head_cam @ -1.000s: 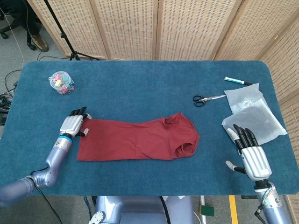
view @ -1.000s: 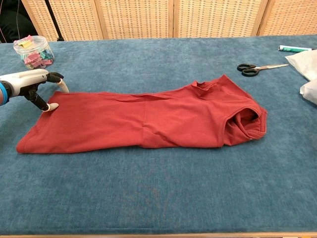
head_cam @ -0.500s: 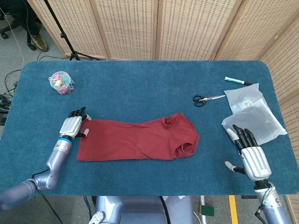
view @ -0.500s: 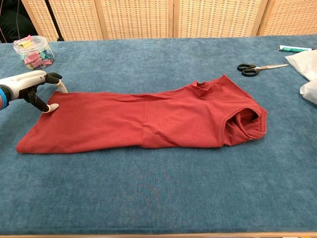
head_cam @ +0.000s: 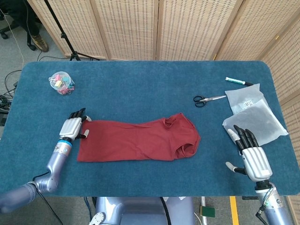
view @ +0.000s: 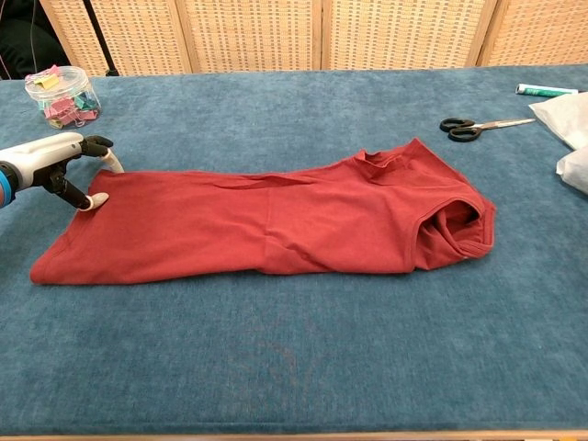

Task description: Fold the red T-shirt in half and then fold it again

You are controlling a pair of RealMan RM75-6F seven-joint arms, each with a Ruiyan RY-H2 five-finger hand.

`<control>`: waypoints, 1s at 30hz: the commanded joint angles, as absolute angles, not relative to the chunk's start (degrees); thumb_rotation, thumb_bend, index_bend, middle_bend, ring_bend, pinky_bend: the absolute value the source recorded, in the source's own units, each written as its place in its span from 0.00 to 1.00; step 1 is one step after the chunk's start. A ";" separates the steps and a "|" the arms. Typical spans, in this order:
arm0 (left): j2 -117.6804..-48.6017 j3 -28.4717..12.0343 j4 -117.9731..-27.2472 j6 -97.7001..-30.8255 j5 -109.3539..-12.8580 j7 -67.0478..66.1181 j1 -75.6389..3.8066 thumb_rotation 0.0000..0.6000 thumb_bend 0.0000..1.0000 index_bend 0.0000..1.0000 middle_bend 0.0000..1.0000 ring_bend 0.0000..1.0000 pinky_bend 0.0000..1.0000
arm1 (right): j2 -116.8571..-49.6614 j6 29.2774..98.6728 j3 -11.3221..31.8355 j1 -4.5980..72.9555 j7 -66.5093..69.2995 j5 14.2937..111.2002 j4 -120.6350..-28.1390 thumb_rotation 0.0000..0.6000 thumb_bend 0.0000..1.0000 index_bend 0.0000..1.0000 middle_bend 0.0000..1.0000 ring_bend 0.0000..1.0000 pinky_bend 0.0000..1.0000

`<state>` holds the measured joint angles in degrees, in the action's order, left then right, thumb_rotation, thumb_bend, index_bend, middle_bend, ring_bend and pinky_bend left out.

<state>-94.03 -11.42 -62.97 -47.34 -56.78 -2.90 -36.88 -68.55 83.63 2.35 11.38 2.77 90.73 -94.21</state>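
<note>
Two hands show from the head view: my left hand (head_cam: 71, 126), holding nothing, sits at the red T-shirt's (head_cam: 138, 139) left edge mid-frame; my right hand (head_cam: 251, 154) lies spread, empty, lower right. Chest view: my left hand (view: 46, 161) at the left edge, a fingertip (view: 96, 198) touching the shirt's corner.

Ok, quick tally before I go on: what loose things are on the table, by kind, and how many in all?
T-shirt: 1
Scissors: 1
Marker pen: 1
Plastic bags: 2
Tub of clips: 1
Total: 6
</note>
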 commanded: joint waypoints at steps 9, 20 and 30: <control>-93.77 -12.01 -64.06 -48.53 -56.92 -3.37 -36.37 1.00 0.42 0.70 0.00 0.00 0.00 | -68.50 83.25 2.53 11.28 2.66 90.57 -94.28 1.00 0.00 0.00 0.00 0.00 0.04; -94.14 -12.31 -63.59 -48.67 -57.15 -3.47 -36.31 1.00 0.51 0.73 0.00 0.00 0.00 | -68.46 83.15 2.71 11.19 2.77 90.67 -94.31 1.00 0.00 0.00 0.00 0.00 0.04; -93.63 -12.82 -61.33 -48.46 -56.88 -4.22 -36.50 1.00 0.58 0.76 0.00 0.00 0.00 | -68.29 83.19 2.80 11.10 3.02 90.83 -94.37 1.00 0.00 0.00 0.00 0.00 0.04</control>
<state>-93.73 -12.79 -61.43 -48.54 -56.90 -4.15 -36.48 -68.29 83.19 2.80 11.10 3.02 90.83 -94.36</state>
